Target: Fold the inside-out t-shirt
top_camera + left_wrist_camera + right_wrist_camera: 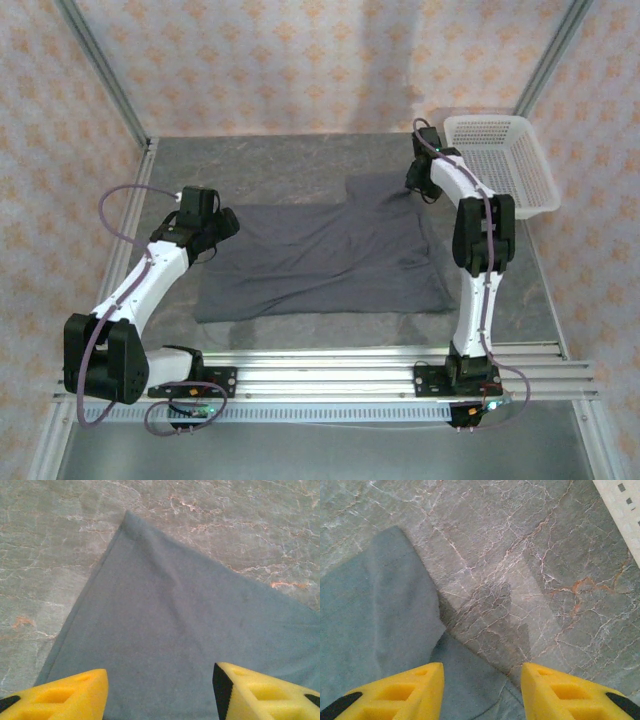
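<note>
The dark grey t-shirt (320,262) lies spread nearly flat on the table (270,170), lightly wrinkled, one sleeve at far right

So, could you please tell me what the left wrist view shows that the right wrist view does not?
Left wrist view: a pointed, straight-edged corner of the dark grey t-shirt lying flat, with cloth spanning the space below the left hand.
Right wrist view: the white mesh basket at the upper right corner, a rounded flap of the t-shirt, and the right hand over the cloth's edge with bare table ahead.
Both: the veined grey table, the t-shirt, and yellow fingers standing apart with nothing gripped between them.
</note>
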Robot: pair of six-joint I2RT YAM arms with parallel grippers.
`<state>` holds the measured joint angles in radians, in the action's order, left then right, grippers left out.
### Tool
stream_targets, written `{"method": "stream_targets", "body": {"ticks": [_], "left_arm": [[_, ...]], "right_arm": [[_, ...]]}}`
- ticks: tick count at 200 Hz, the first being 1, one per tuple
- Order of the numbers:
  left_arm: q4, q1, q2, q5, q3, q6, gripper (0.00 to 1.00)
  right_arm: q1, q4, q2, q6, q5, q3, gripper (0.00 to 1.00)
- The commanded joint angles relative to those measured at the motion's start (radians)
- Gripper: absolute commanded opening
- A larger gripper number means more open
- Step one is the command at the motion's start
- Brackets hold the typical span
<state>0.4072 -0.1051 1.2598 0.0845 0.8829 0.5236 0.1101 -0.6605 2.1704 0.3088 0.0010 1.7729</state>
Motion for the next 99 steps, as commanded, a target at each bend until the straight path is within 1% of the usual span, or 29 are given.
{"method": "stream_targets", "body": {"ticks": [1, 22, 48, 73, 99], "left_arm": [[-0.004, -0.005, -0.007, 0.07, 0.031, -0.019, 0.61], [-0.001, -0.006, -0.011, 0.183, 0.049, -0.043, 0.67], [0.013, -0.018, -0.009, 0.29, 0.069, -0.059, 0.74], [0.027, -0.046, -0.019, 0.313, 0.074, -0.088, 0.8], [0.039, -0.06, -0.026, 0.296, 0.079, -0.097, 0.81]], "right_arm": [[-0.007, 0.001, 0.067, -0.029, 0.01, 0.039, 0.44], [-0.006, -0.029, 0.118, -0.024, -0.063, 0.085, 0.44], [-0.006, -0.047, 0.136, -0.009, -0.089, 0.083, 0.44], [-0.006, -0.063, 0.134, -0.013, -0.075, 0.059, 0.43], [-0.006, -0.081, 0.132, -0.019, -0.057, 0.044, 0.4]]}}
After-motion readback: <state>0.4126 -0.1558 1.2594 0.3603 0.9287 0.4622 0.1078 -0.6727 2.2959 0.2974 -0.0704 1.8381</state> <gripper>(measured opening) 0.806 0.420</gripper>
